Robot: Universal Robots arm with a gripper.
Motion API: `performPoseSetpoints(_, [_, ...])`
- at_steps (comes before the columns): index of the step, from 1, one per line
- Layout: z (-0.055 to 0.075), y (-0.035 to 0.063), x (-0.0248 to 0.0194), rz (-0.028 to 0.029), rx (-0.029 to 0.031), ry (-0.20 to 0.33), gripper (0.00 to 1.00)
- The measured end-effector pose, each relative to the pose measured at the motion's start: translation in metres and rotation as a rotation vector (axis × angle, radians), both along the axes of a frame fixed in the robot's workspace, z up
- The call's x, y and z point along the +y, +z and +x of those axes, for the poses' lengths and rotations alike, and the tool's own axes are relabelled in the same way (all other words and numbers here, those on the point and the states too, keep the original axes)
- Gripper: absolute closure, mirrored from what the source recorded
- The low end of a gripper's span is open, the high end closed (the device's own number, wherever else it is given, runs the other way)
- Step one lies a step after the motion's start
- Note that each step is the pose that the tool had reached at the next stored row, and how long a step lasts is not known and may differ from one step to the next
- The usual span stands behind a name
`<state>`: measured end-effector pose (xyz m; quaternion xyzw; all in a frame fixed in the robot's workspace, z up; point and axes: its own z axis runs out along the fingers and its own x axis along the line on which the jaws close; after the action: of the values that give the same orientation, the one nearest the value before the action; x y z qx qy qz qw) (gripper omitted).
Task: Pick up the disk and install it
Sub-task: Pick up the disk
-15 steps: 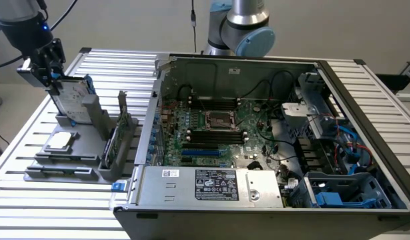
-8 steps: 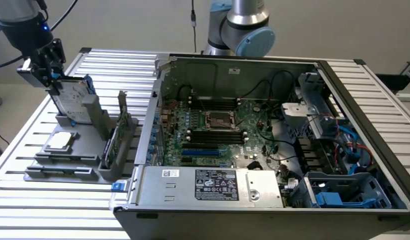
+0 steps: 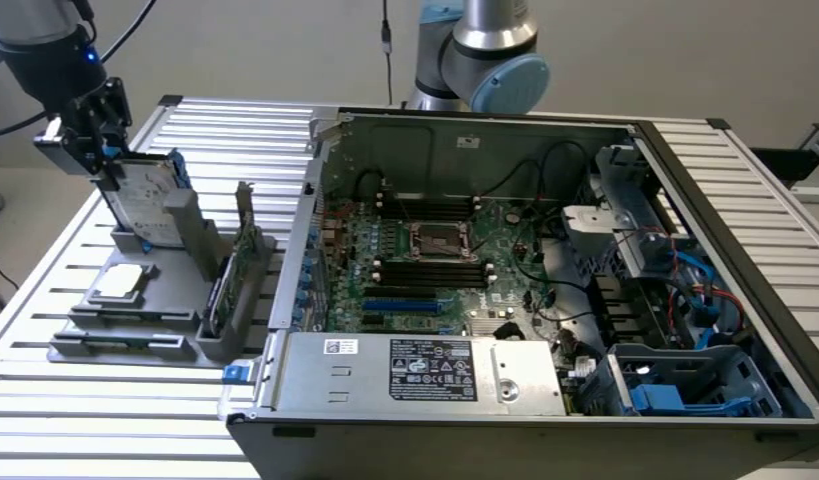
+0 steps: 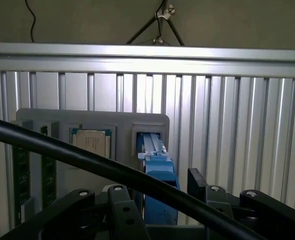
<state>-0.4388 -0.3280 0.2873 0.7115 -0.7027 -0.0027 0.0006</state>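
Note:
The disk (image 3: 145,195) stands on edge in a slot of the grey holder (image 3: 129,330) at the exterior view's left, its silver face and blue carrier showing. My gripper (image 3: 102,165) hangs over its upper corner. In the wrist view the blue carrier edge of the disk (image 4: 155,150) runs up between my two black fingers (image 4: 197,182), with my gripper (image 4: 160,200) straddling it. A small gap shows between the carrier and one finger, so the gripper is open around the disk.
A small square silver chip (image 3: 122,283) (image 4: 91,141) lies flat on the holder beside the disk, and green boards (image 3: 236,270) stand in its slots. The open computer case (image 3: 316,200) sits to the exterior view's right, with a silver box (image 3: 423,372) and blue-lined bay (image 3: 689,385). A black cable (image 4: 87,160) crosses the wrist view.

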Motion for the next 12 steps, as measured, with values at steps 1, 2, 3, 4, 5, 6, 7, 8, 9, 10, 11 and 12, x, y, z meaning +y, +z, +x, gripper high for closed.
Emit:
performPoseSetpoints(1, [0.0,0.0,0.0,0.0,0.0,-0.001,0.46])
performPoseSetpoints(2, [0.0,0.0,0.0,0.0,0.0,-0.002,0.46])
performPoseSetpoints(3, [0.0,0.0,0.0,0.0,0.0,-0.003,0.46])
performPoseSetpoints(4, [0.0,0.0,0.0,0.0,0.0,-0.004,0.46])
performPoseSetpoints(5, [0.0,-0.0001,0.0,0.0,0.0,-0.005,0.48])
performPoseSetpoints(6, [0.0,-0.0001,0.0,0.0,0.0,-0.006,0.48])
performPoseSetpoints(7, [0.0,-0.0001,0.0,-0.0001,0.0001,-0.007,0.55])
performPoseSetpoints(8, [0.0,-0.0001,0.0,-0.0001,0.0001,-0.007,0.55])
performPoseSetpoints(9, [0.0,-0.0001,0.0,0.0,0.0001,-0.008,0.62])
performPoseSetpoints(10, [0.0,-0.0002,0.0,0.0,0.0,-0.009,0.62])
performPoseSetpoints(11, [0.0,-0.0002,0.0,0.0,-0.0001,-0.01,0.62])
performPoseSetpoints(12, [0.0,-0.0002,0.0,0.0,0.0,-0.011,0.62])
